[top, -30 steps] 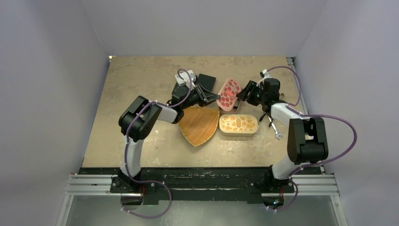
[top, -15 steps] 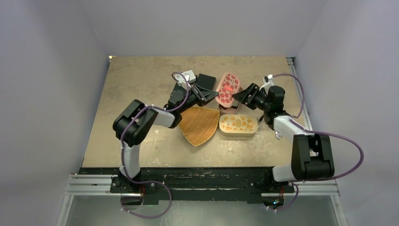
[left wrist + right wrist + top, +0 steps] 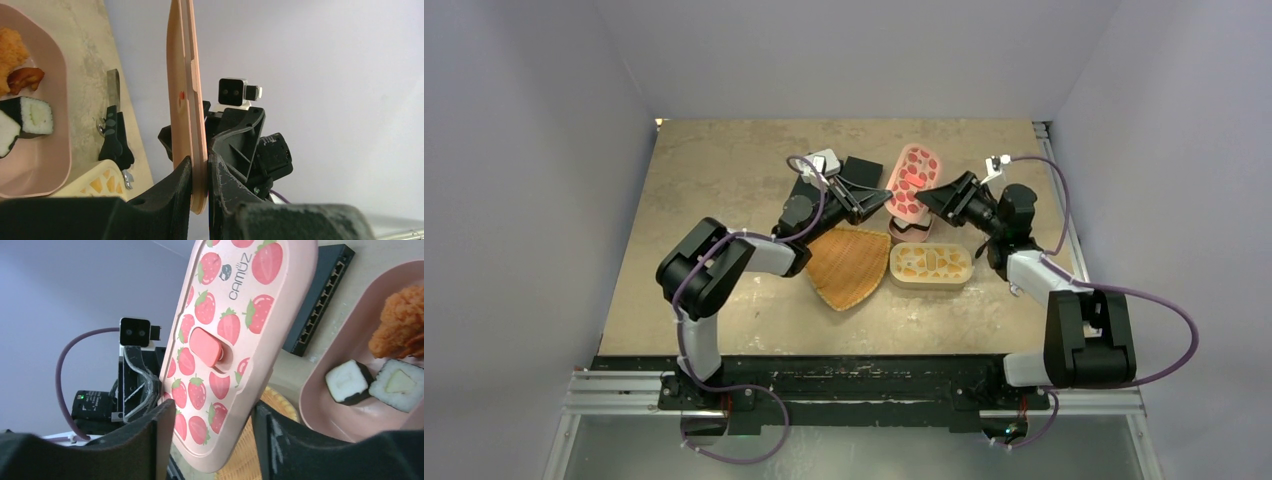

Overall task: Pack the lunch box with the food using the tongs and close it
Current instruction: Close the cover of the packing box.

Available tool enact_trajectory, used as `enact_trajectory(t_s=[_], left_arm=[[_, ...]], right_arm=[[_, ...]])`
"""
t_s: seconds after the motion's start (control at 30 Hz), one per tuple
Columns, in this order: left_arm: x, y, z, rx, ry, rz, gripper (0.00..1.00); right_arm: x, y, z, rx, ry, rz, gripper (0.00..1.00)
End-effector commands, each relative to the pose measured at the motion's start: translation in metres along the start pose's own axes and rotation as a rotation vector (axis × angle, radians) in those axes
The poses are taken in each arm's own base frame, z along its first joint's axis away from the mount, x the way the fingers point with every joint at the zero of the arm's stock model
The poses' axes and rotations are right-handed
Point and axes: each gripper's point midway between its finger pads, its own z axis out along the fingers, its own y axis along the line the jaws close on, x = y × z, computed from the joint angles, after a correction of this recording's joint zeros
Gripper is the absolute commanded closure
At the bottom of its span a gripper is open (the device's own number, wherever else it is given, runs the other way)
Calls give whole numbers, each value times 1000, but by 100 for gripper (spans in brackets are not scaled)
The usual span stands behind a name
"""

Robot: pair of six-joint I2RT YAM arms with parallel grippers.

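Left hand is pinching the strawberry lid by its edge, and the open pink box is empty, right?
Not empty. The left hand does pinch the strawberry lid by its edge, but the open pink box holds food: the left wrist view shows sushi rolls and a fried piece in it.

Top external: mounted high, aimed down; whole counter covered from afar.
Wrist views: held close, faced together; lid shared.
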Motion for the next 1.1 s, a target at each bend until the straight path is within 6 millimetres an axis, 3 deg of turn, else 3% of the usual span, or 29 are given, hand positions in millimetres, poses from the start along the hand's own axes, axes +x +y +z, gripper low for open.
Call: enact_trajectory(t_s=[0.0, 0.3, 0.43, 0.53, 0.7, 0.83, 1.07], left_arm=[[-3, -51, -3, 136, -27, 29, 100], [8, -31, 2, 89, 28, 36, 99], [10, -22, 7, 44, 50, 81, 84], [12, -2, 13, -48, 90, 174, 65], [2, 22, 12, -202, 91, 375, 49], [-9, 30, 6, -267, 82, 473, 43], [-21, 57, 10, -384, 117, 576, 38]], right_arm=[[-2, 30, -6, -127, 5, 5, 44], [-8, 42, -13, -137, -39, 15, 84], [-9, 44, -16, -135, -56, 29, 99], [-11, 45, -19, -131, -75, 39, 100], [-24, 43, -29, -84, -163, 50, 100], [-33, 27, -36, -3, -219, 66, 100], [-29, 1, -35, 64, -245, 138, 100]])
